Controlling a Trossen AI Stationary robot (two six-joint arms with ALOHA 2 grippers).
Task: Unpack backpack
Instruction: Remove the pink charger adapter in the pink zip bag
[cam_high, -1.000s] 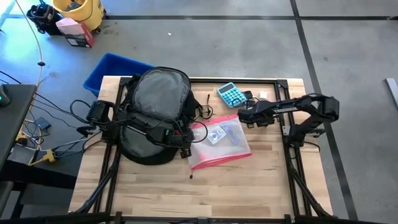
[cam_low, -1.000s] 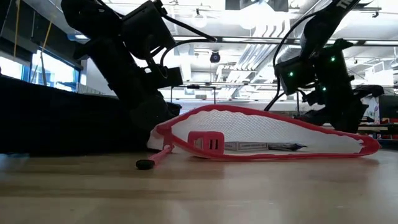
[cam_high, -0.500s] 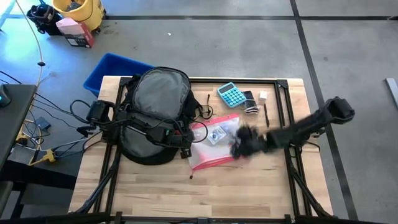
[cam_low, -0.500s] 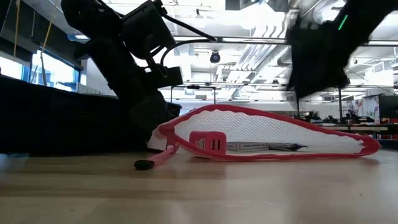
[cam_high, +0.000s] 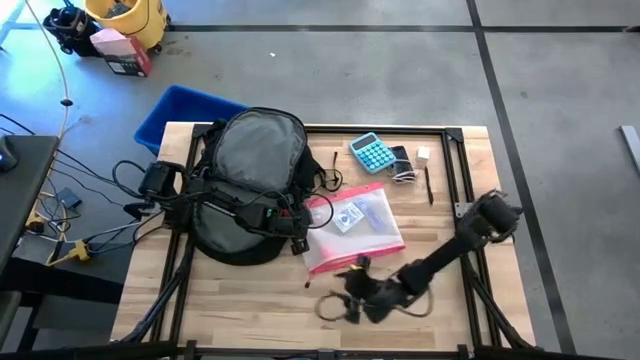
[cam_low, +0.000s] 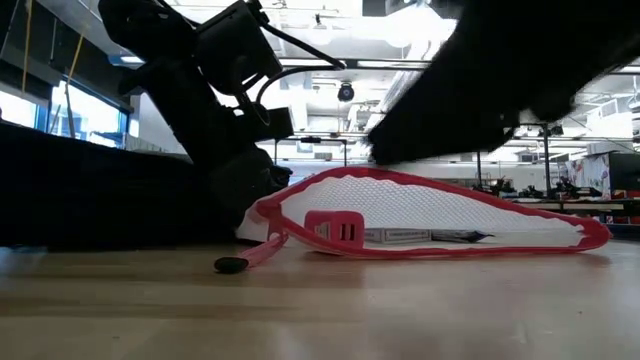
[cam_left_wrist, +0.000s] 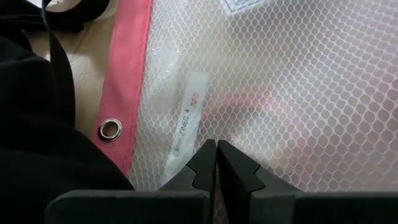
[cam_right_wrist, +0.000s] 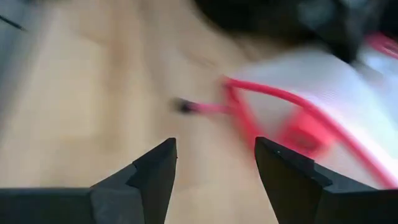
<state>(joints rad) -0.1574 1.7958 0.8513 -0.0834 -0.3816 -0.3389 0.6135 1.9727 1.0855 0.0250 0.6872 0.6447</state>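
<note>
Swinging from the calculator (cam_high: 372, 152) to the table's (cam_high: 250, 300) front edge, the right pincer (cam_high: 352, 298) hangs open, empty. Left pincer (cam_left_wrist: 216, 163), shut, rests against the pouch (cam_high: 357, 229) beside the backpack (cam_high: 250, 170); several items are out, unpacking apparently unfinished.

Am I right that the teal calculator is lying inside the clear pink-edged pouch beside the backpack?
Not quite: in the high view the teal calculator lies on the bare table, apart from the pouch, which does lie beside the backpack.
</note>
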